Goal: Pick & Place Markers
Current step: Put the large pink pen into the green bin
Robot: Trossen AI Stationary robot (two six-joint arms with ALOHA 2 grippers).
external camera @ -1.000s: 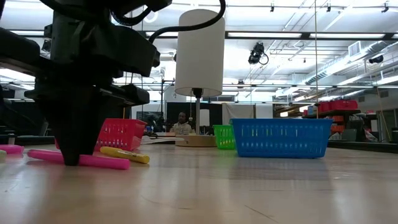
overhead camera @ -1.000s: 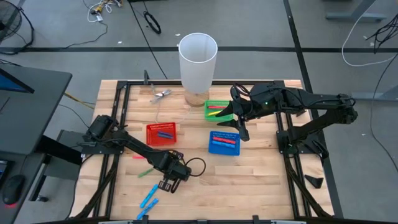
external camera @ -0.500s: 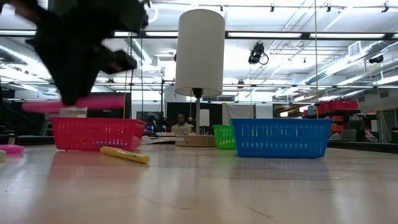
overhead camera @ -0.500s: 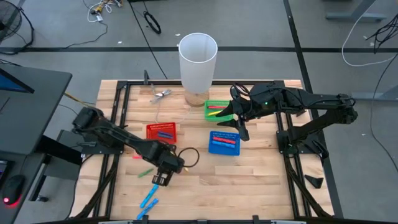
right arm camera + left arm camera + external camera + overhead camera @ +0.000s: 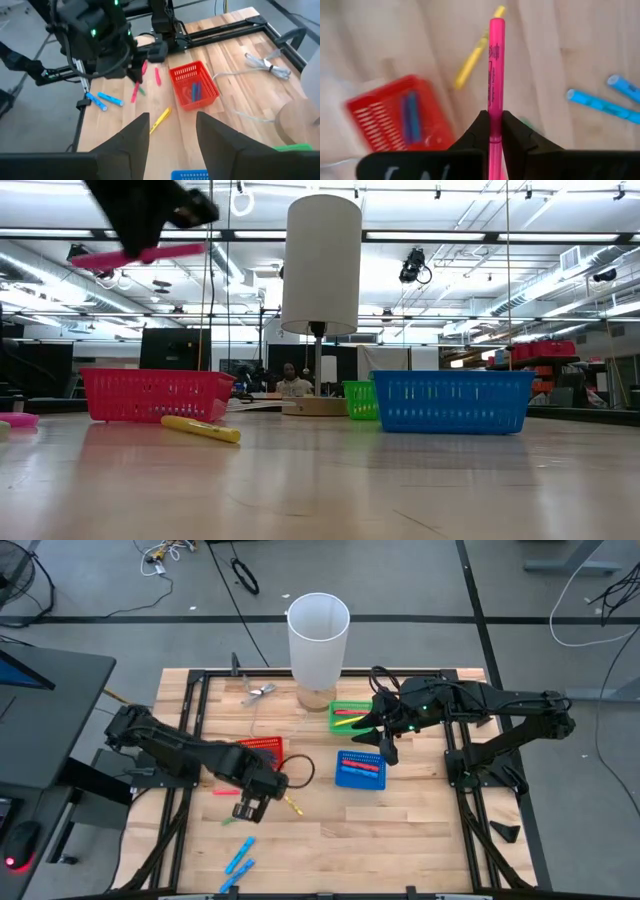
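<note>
- Nearest the front edge of the table (image 5: 400, 830), two light blue markers (image 5: 238, 860) lie side by side on the wood
- Just beyond them the left gripper (image 5: 248, 808) hangs above the table, its fingers (image 5: 481, 131) clamped on a pink marker (image 5: 495, 75); in the low view that marker (image 5: 125, 255) is high in the air, about level
- A yellow marker (image 5: 291, 805) lies on the wood just beside that gripper; a green marker (image 5: 233, 817) and a pink one (image 5: 224, 791) lie to its left
- Behind sits the red basket (image 5: 262, 747), a blue marker (image 5: 410, 116) inside; the blue basket (image 5: 360, 769) stands to its right
- Farther back, the right gripper (image 5: 383, 745) hovers between the blue basket and the green basket (image 5: 347, 716); its fingers (image 5: 134, 142) stand apart, holding nothing
- A tall white cylinder (image 5: 318, 640) stands at the far edge
</note>
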